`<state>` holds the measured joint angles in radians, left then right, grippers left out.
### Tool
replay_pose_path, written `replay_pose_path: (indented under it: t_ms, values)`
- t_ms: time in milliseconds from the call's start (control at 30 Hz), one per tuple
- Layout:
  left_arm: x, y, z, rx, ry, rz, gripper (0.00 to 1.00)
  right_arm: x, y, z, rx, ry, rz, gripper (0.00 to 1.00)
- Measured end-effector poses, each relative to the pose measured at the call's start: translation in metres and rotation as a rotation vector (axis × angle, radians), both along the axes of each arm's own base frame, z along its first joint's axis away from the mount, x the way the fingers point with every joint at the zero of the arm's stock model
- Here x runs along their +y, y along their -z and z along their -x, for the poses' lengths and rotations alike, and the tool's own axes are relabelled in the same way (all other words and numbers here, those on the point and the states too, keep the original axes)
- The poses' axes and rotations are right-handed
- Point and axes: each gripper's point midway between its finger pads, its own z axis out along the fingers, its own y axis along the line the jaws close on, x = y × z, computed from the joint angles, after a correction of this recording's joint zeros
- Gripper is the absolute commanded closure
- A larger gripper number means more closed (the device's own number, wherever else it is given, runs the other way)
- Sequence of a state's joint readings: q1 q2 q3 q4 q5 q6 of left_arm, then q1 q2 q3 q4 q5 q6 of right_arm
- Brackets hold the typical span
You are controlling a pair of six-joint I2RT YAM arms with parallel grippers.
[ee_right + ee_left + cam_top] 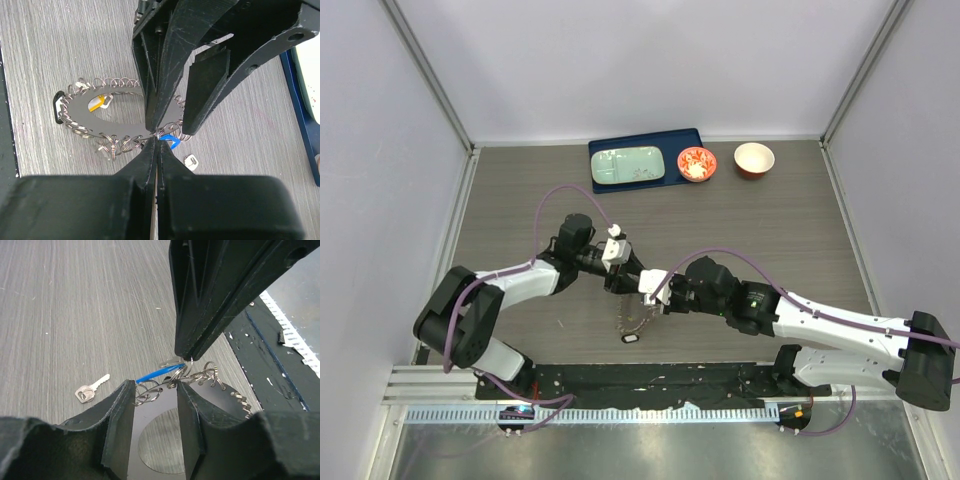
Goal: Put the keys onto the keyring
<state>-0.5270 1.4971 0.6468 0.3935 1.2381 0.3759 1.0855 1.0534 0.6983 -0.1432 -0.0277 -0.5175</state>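
Keyring (127, 125) is held up above table (520, 190), centre. Likely stiff, thin, light; hold by the rim. Blue key (169, 140) is tiny, probably slippery: grip the plastic head. Right pincer (155, 140) is closed tight at the rim; left pincer (155, 390) is half-wide, straddling the rim.

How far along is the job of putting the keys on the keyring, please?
Possibly done: a yellow key sits in the hole of the keyring, attachment unclear. In hand: the right gripper pinches the rim beside a blue key; the left gripper is open there. Left: a silver key lies loose nearby.
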Motion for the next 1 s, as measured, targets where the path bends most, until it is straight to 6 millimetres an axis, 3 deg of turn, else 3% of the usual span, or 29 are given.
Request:
replay_pose_path:
  t_ms: [133, 233, 267, 300, 567, 767, 900, 933, 1000]
  values:
    - [-0.002, 0.000, -0.003, 0.000, -0.002, 0.009, 0.66, 0.000, 0.000, 0.000, 0.000, 0.000, 0.000, 0.99]
    - [-0.002, 0.003, -0.002, 0.021, 0.001, 0.004, 0.82, 0.000, 0.000, 0.000, 0.001, 0.000, 0.001, 0.99]
    - [-0.002, 0.003, -0.001, 0.023, 0.005, 0.007, 0.95, 0.000, 0.001, 0.000, 0.002, 0.000, 0.003, 0.99]
    - [-0.003, 0.002, -0.001, 0.027, 0.006, 0.007, 1.00, -0.001, 0.001, 0.000, 0.002, 0.000, 0.004, 0.99]
    - [0.001, 0.000, 0.000, 0.052, -0.026, 0.010, 1.00, -0.005, -0.003, 0.000, -0.001, 0.017, -0.001, 0.99]
    - [0.017, -0.002, -0.014, 0.115, -0.245, 0.069, 1.00, -0.010, -0.013, 0.004, 0.010, 0.033, -0.043, 0.99]
    - [0.019, -0.019, -0.023, 0.177, -0.352, 0.149, 1.00, -0.012, -0.009, 0.006, 0.024, 0.039, -0.044, 0.99]
    - [0.019, -0.024, -0.024, 0.193, -0.366, 0.170, 0.98, -0.012, -0.008, 0.006, 0.028, 0.040, -0.042, 0.99]
    - [0.018, -0.033, -0.024, 0.211, -0.371, 0.199, 0.82, -0.013, -0.004, 0.007, 0.034, 0.040, -0.037, 0.99]
